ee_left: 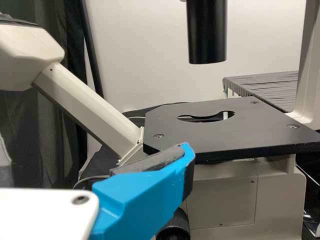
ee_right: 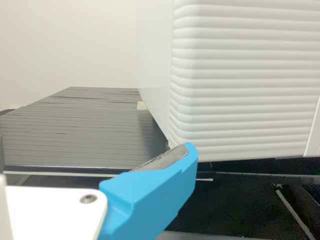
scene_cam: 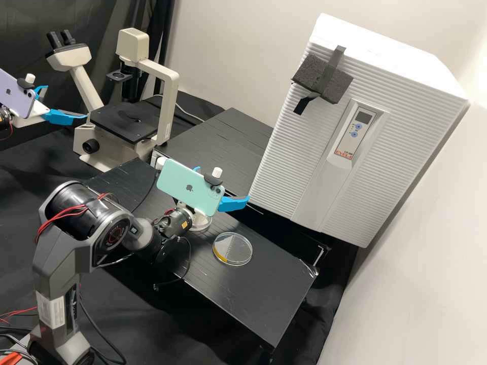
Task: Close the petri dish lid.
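My clear petri dish (scene_cam: 234, 248) lies flat on the black bench (scene_cam: 269, 289), round face up, equally broad every way, its yellow patch towards my right arm's side; a second clear dish (scene_cam: 202, 226) sits partly hidden behind that wrist. My right gripper (scene_cam: 223, 185) and left gripper (scene_cam: 66, 102) both have fingers spread apart

The wall (scene_cam: 411, 263) is brightly lit, and the box (scene_cam: 390, 45) is whitened most along its top, as if lit from above; deep shadow is held beneath it, while small glints are caught on the dish (scene_cam: 236, 249) and at the table's (scene_cam: 264, 294) right corner
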Robot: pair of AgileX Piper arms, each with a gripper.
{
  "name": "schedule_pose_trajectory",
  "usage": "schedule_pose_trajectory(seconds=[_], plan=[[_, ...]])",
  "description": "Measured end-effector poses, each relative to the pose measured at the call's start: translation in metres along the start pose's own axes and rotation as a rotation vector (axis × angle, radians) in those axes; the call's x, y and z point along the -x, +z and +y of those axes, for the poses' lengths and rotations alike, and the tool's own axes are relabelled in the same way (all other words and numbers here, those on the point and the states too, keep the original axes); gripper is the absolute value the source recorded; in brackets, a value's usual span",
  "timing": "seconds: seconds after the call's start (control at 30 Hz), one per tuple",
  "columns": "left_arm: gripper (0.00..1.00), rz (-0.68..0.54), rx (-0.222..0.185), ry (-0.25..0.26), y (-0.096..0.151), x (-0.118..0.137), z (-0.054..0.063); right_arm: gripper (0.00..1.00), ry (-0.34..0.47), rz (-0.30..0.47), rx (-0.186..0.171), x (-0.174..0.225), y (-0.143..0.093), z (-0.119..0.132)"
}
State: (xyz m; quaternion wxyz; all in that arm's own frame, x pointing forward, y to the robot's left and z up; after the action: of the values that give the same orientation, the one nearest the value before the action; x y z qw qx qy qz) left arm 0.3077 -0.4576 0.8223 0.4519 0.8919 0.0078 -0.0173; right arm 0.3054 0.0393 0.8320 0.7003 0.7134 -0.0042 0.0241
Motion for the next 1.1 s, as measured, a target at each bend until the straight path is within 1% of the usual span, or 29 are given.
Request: schedule_pose_trajectory(seconds=[0.27,0.3,0.4,0.53,0.57,0.67,0.77,0.93,1.03,1.1], plan=[[1.00,0.000,0.000,0.000,0.000,0.000,0.000,1.00,0.002,-0.001,0.000,0.001,0.001,0.000],[1.00,0.000,0.000,0.000,0.000,0.000,0.000,1.00,0.001,0.000,0.005,0.003,0.002,0.001],[1.00,0.000,0.000,0.000,0.000,0.000,0.000,1.00,0.009,-0.023,0.008,0.013,0.007,0.005],[1.00,0.000,0.000,0.000,0.000,0.000,0.000,1.00,0.073,-0.026,-0.006,0.033,0.014,0.017],[1.00,0.000,0.000,0.000,0.000,0.000,0.000,1.00,0.093,-0.020,-0.016,0.039,0.014,0.020],[1.00,0.000,0.000,0.000,0.000,0.000,0.000,1.00,0.143,-0.003,-0.027,0.053,0.017,0.030],[1.00,0.000,0.000,0.000,0.000,0.000,0.000,1.00,0.188,0.011,-0.044,0.068,0.021,0.037],[1.00,0.000,0.000,0.000,0.000,0.000,0.000,1.00,0.207,-0.014,-0.053,0.083,0.032,0.039],[1.00,0.000,0.000,0.000,0.000,0.000,0.000,1.00,0.208,-0.046,-0.044,0.089,0.041,0.041],[1.00,0.000,0.000,0.000,0.000,0.000,0.000,1.00,0.211,-0.070,-0.046,0.092,0.047,0.041]])
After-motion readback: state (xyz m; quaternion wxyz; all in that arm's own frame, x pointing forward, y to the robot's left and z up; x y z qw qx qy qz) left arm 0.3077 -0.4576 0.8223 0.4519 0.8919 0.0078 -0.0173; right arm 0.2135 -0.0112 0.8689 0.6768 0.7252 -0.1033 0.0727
